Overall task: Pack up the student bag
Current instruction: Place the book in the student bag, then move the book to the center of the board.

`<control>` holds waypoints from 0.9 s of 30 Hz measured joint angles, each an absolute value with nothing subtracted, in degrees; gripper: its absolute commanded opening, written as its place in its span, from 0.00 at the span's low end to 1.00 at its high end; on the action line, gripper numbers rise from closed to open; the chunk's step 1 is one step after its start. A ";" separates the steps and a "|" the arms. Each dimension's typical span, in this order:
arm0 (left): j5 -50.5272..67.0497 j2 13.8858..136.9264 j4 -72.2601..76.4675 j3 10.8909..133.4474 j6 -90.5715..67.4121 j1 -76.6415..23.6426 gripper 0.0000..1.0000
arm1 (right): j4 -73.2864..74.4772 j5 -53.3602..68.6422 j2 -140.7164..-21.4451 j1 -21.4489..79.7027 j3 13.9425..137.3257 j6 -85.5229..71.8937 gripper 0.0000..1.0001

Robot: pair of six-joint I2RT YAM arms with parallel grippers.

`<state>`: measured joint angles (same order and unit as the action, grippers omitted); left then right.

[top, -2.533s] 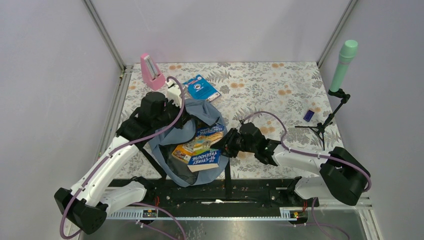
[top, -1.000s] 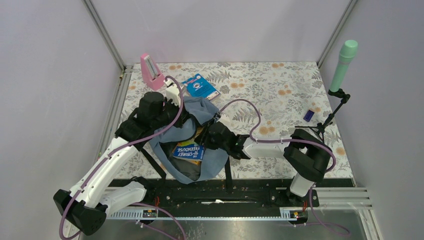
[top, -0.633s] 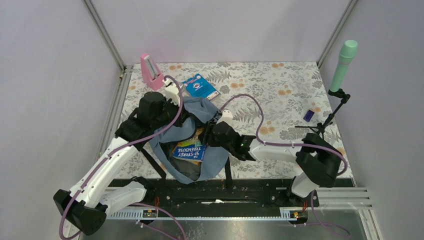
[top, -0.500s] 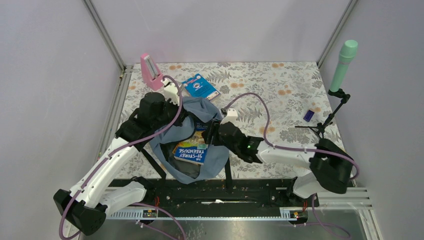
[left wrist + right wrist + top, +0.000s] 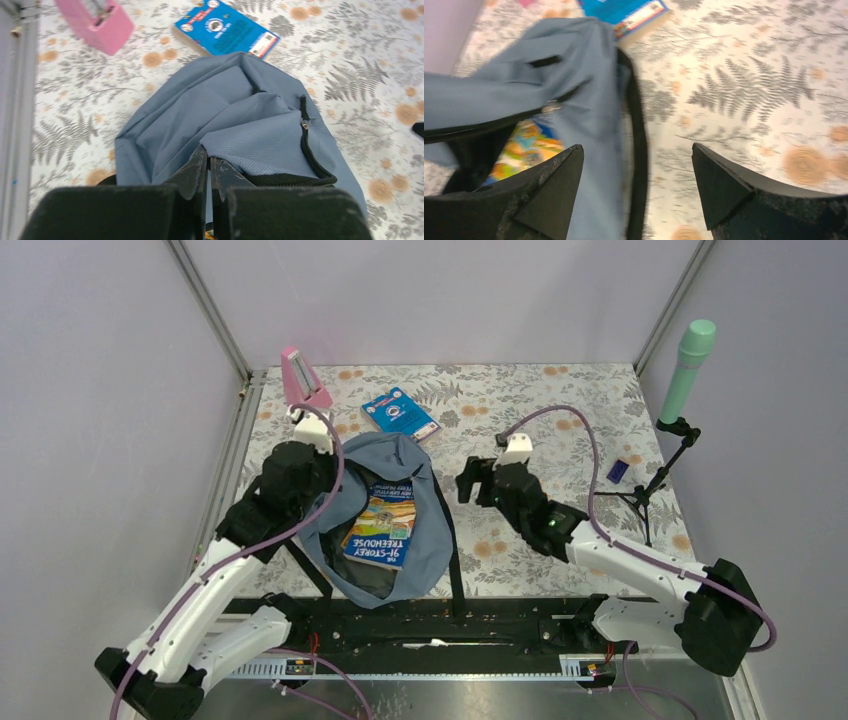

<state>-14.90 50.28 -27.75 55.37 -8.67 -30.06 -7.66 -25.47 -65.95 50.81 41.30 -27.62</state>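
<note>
Top external view: the soft grey-blue fabric student bag [image 5: 400, 455] lies on the front-left part of the floral-patterned table [image 5: 560, 410], just ahead of the left arm, with its mouth gaping toward the arms. In the opening lies a colourful paperback book [image 5: 381, 528] with a blue band of title lettering. The left gripper [image 5: 207, 167] has its fingers pressed together on the lip of the bag's opening, pinching the fabric next to the black zipper [image 5: 306, 145]. The right gripper [image 5: 636, 150] hovers just right of the bag, apart from it, with its fingers [image 5: 719, 190] spread wide and nothing between them. A black strap [image 5: 640, 140] of the bag runs beneath it. Beyond the bag, a flat blue book [image 5: 400, 415] lies just beside its far edge. A pink wedge-shaped object [image 5: 303, 380] stands at the far-left corner. At the right, a mint-green cylinder [image 5: 688, 365] sits on a thin black stand [image 5: 650, 490], with a small dark blue block [image 5: 617, 471] near it.
</note>
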 measured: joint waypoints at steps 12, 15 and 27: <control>-31.90 34.50 -28.25 47.86 -6.79 -30.00 0.00 | 7.73 -7.31 -83.88 40.23 59.05 -19.16 0.86; -34.65 32.18 -27.77 46.24 -6.48 -29.87 0.00 | 9.50 -4.08 -90.26 40.12 64.66 -18.50 0.87; -38.59 29.98 -26.50 44.40 -7.42 -29.67 0.00 | 18.87 2.46 -116.27 40.34 92.38 -15.86 0.85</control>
